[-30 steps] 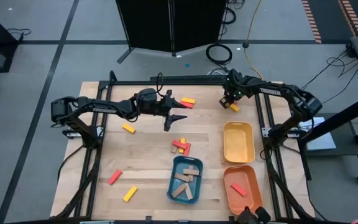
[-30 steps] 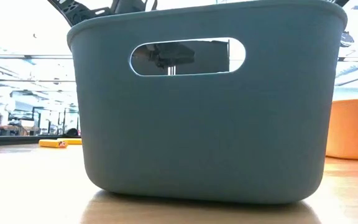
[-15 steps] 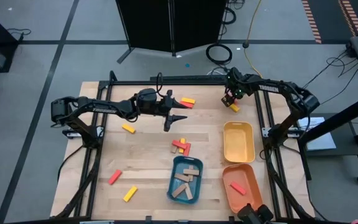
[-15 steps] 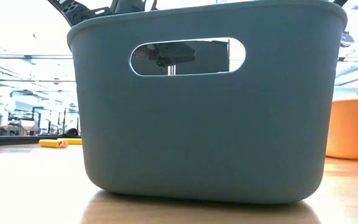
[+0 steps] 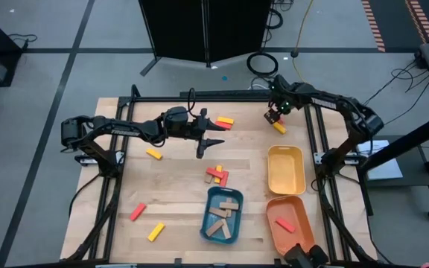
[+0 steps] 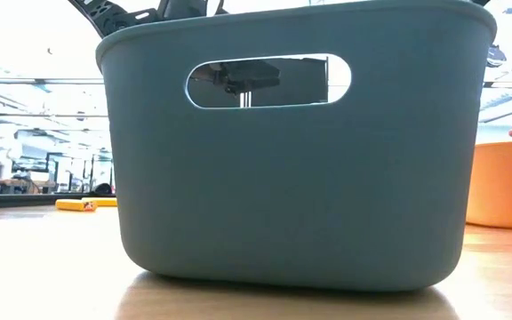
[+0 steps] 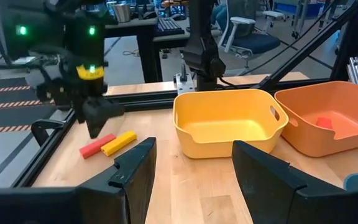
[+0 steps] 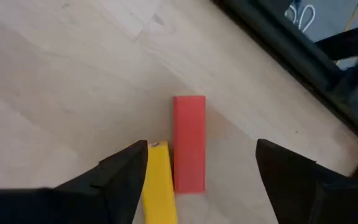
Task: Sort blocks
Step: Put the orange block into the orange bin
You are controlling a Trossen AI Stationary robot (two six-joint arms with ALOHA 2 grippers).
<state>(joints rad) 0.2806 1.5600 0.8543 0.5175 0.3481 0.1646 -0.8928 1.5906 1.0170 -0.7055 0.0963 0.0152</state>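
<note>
The right tool (image 8: 194,171) was still spreading above the red block (image 8: 189,142) and yellow block (image 8: 159,183), so pickup could follow; the left tool (image 7: 191,171) waited, fingers apart.

Two blocks (image 8: 189,143) side by side under right end effector (image 8: 197,180)

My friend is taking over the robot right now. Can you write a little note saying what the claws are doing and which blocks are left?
Right claw: open, empty, above a red block and yellow block at the table's far right.
Left claw: open, empty, waiting mid-table.
Done: tan blocks in blue tray, one red in orange tray.
Left: yellow tray empty; red and yellow blocks scattered on the table.
</note>
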